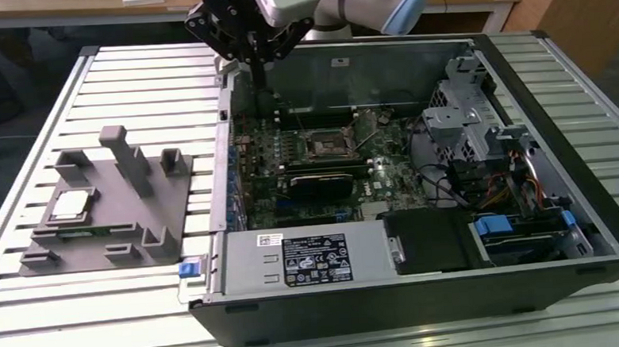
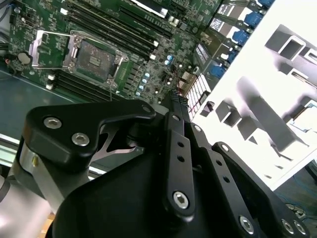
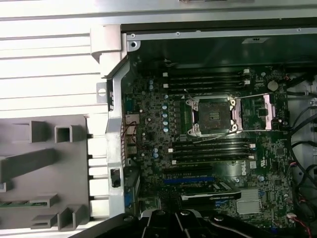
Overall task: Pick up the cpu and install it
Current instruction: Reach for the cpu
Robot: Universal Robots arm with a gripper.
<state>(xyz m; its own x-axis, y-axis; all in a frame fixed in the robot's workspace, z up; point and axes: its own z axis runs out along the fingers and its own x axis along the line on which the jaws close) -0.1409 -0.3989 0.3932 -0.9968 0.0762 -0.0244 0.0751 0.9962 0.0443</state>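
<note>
A slatted metal tabletop [image 1: 124, 80] carries an open computer case [image 1: 401, 296] lying on its side, its far edge running partly behind the arm at the top of the exterior view. Beside the case, on the exterior view's left and just clear of its wall, sits a grey fixture [image 1: 111, 224]. The first wrist view cuts it off at the edge, and in the second wrist view it is washed out to near white.

Inside the case lies the green motherboard [image 3: 148, 148]. The gripper [image 1: 259, 69] hangs over the case's back corner nearest the fixture. Its black body covers much of the second wrist view. There the fingers [image 2: 177, 106] look drawn together with nothing between them. In the exterior view their tips are hard to pick out against the case's dark inner wall.

Near the middle of the case is the black socket [image 3: 214, 116], with its metal bracket swung open alongside.

The cpu [image 1: 70, 206] lies flat on the fixture outside the case, at the side farthest from it, well apart from the gripper.
</note>
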